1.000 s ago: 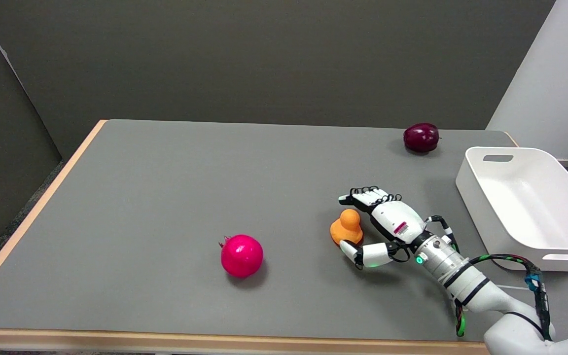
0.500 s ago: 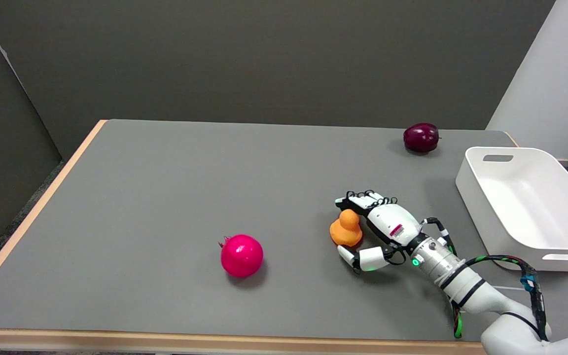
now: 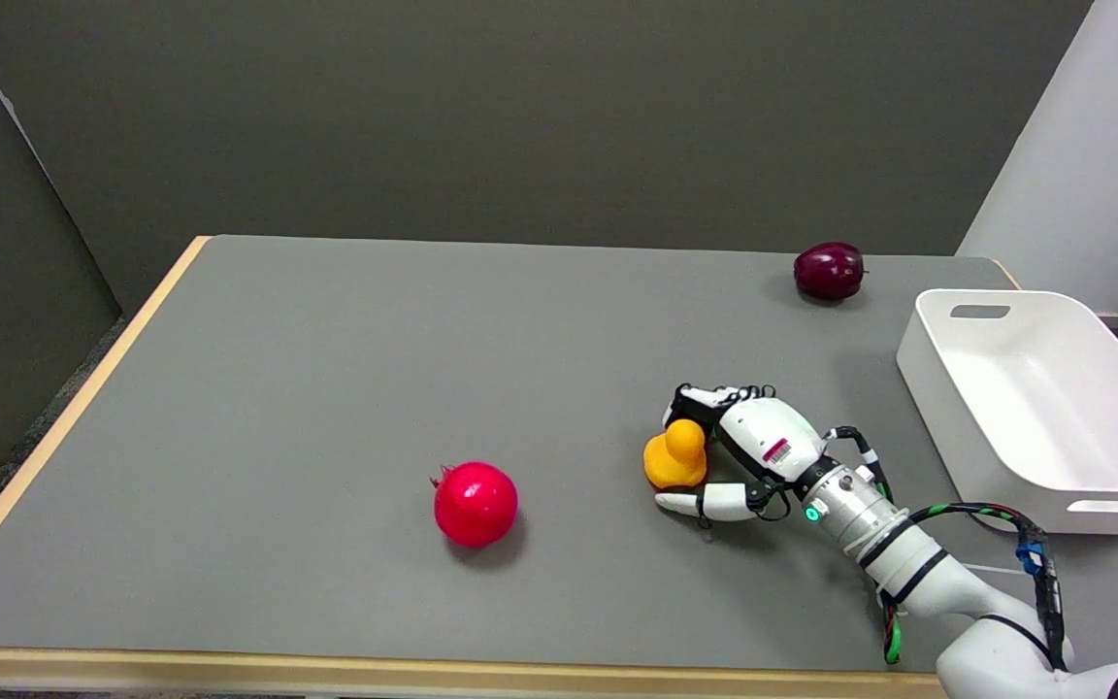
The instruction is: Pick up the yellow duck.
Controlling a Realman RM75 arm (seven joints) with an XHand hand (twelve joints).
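Yellow-orange rubber duck (image 3: 675, 455), one only, sits upright on the grey table top (image 3: 326, 388), right of centre and toward the near edge. The robot's black-and-white right hand (image 3: 748, 451) is cupped around it: curled fingers (image 3: 700, 400) lie at the far side of the duck's head, while the thumb (image 3: 705, 501) stretches along the table just in front of its base. Whether the hand actually grips the duck cannot be told. One glossy red pomegranate (image 3: 475, 503) lies to the duck's left, well apart. One dark purple apple (image 3: 828, 270) rests near the far right corner. One white plastic bin with handle slots (image 3: 1035, 408) stands at the right edge. Nothing lies between the hand and the duck
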